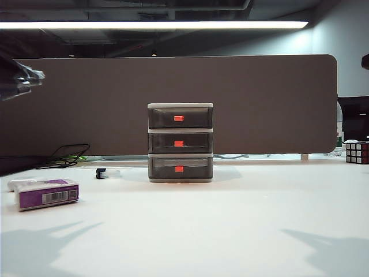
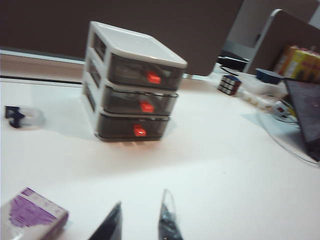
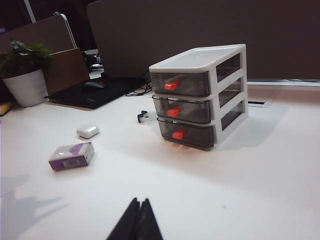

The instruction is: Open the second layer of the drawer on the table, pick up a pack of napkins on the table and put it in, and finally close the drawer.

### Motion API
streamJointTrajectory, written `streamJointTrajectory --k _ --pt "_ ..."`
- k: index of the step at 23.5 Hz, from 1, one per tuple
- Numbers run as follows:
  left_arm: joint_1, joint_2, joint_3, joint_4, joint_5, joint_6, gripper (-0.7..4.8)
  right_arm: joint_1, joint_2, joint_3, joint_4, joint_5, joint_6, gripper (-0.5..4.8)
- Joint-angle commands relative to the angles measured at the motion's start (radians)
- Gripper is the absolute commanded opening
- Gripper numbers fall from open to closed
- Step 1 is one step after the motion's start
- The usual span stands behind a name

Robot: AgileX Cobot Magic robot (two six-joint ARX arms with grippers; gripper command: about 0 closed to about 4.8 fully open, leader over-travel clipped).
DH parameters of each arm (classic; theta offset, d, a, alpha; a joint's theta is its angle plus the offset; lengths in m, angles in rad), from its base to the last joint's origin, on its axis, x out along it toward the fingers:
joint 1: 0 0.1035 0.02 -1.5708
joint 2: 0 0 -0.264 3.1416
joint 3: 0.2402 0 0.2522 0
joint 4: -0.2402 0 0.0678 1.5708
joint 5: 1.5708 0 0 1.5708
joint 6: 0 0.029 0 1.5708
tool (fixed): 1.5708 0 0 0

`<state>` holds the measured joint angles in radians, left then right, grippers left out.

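We see the drawer (image 1: 180, 142) standing upright near the middle of the white desk (image 1: 242, 231), in front of a dark partition (image 1: 259, 104), with all three smoky trays pushed in; the second layer of the drawer (image 1: 180, 142) sits flush with its frame, its red tab (image 1: 179, 143) facing the exterior camera. The pack of napkins (image 1: 46, 194) lies flat on the desk well to the left of the unit, purple with a white barcode label, and a white oblong object (image 1: 20, 184) lies just behind it. A small dark clip (image 1: 102, 173) rests on the desk left of the unit, and a puzzle cube (image 1: 357, 152) sits at the far right edge. The left gripper (image 2: 141, 226) hovers above the desk, apart from everything, its jaws slightly parted with bare desk showing between them and nothing held; the napkin pack is near it. The right gripper (image 3: 139, 221) hangs over bare desk in front of the unit, its jaws pressed together and empty
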<state>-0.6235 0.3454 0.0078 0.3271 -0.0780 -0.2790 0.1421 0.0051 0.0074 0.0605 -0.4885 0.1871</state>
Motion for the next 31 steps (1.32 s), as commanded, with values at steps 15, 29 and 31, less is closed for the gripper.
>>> streamJointTrajectory --k 15,29,31 --pt "0.001 1.166 0.433 0.727 0.055 0.102 1.16 0.142 0.887 0.353 0.354 0.056 -0.139 -0.05" --pt "-0.037 1.464 0.697 0.683 -0.073 0.111 2.89 0.143 1.475 0.820 0.385 -0.039 -0.164 -0.05" --pt "-0.061 1.511 0.721 0.684 -0.166 0.111 2.89 0.143 1.530 0.883 0.385 -0.042 -0.166 -0.05"
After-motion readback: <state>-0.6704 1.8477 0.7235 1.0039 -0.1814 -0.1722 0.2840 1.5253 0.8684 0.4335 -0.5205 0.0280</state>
